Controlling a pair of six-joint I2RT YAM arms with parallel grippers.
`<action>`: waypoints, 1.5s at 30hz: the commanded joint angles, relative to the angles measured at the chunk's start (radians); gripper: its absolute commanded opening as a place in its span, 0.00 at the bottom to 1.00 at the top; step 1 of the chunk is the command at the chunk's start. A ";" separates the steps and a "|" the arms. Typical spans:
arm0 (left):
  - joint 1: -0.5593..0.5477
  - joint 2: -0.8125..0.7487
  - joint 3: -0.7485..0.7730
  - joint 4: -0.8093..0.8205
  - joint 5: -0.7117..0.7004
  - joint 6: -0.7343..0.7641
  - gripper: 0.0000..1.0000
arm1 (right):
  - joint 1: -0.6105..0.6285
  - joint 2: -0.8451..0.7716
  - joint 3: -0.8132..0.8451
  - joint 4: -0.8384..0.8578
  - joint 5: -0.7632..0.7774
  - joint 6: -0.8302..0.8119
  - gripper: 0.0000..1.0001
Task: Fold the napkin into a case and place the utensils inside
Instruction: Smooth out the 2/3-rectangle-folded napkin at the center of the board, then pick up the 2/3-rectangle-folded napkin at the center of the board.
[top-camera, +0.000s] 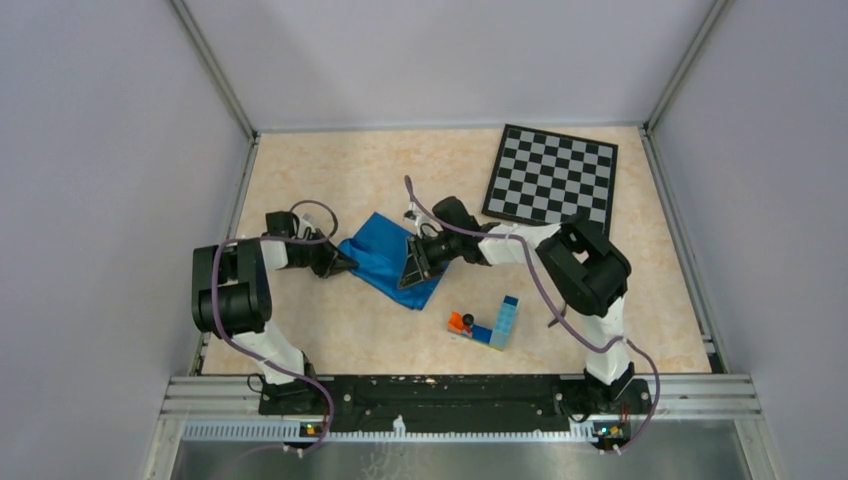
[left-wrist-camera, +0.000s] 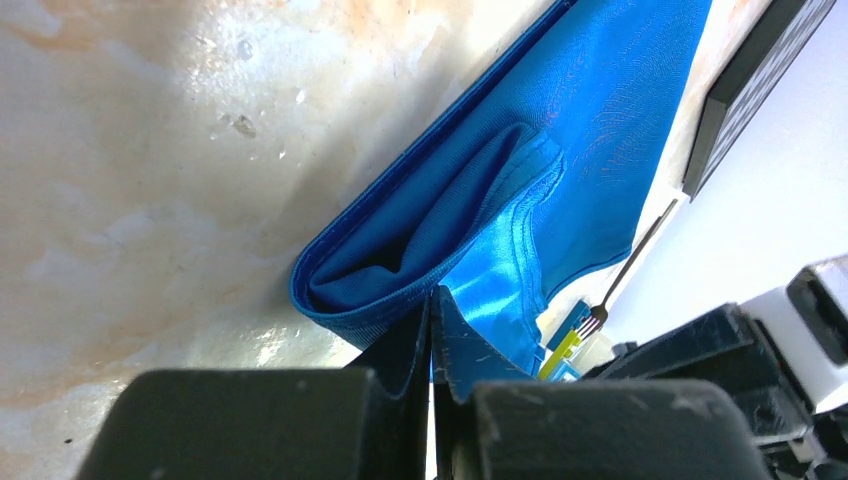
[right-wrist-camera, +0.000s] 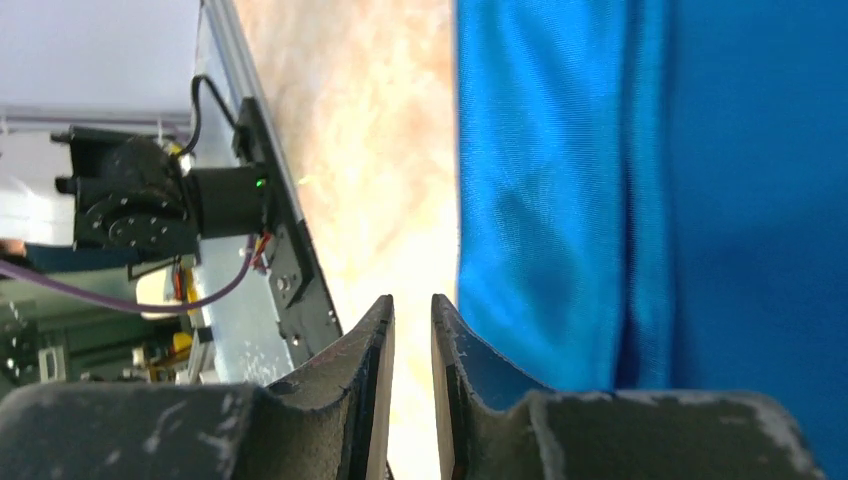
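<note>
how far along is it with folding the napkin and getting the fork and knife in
Partly done. The napkin is already folded into a layered bundle with a pocket-like opening, seen from the left wrist. Both arms are working at it: the left gripper at its left edge with jaws nearly closed, the right gripper over its right side, jaws slightly apart. A fork lies beyond the cloth, so loading the utensils remains; no knife shows.

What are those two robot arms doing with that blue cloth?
They are folding the blue napkin on the table. The left gripper pinches the napkin's folded left edge with its jaws shut. The right gripper sits over the napkin's near right part, jaws almost closed, and nothing shows between them. The napkin is already folded into layers. A chessboard and toy bricks lie nearby.
</note>
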 joint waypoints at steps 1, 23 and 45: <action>0.002 0.036 0.010 -0.006 -0.150 0.043 0.02 | 0.048 -0.014 -0.046 0.144 -0.083 0.077 0.20; -0.001 -0.005 0.138 -0.132 -0.139 0.125 0.12 | -0.106 -0.120 -0.089 0.233 -0.068 0.137 0.26; -0.363 -0.339 0.129 -0.279 -0.207 0.145 0.69 | -0.225 0.066 0.020 0.046 0.048 0.002 0.26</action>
